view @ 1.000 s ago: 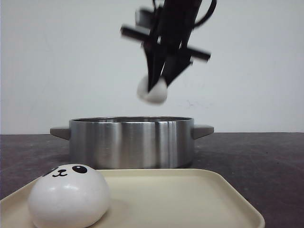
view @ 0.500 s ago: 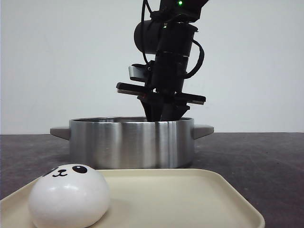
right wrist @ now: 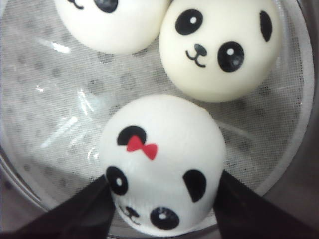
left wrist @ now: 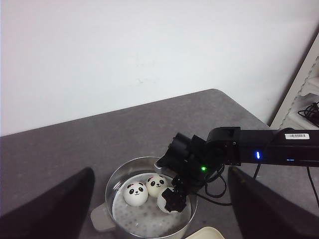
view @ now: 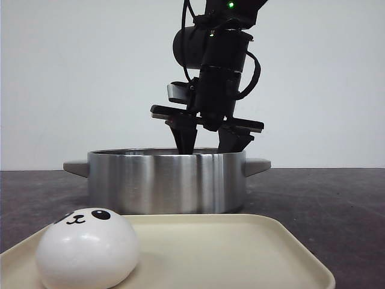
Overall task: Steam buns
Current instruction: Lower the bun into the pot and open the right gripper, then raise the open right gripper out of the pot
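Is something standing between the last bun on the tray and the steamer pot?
Nothing visible blocks it. The bun sits on the tray, and the pot is just behind. The right hand hangs inside the pot.

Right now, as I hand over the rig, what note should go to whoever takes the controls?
Right gripper: open, fingers either side of the red-bow bun on the steamer pot's liner.
Left gripper: open, empty, raised over the table.
Done: three buns in the pot, counting two buns beside it.
Left: lift the right arm clear, then move the last bun from the beige tray into the pot.
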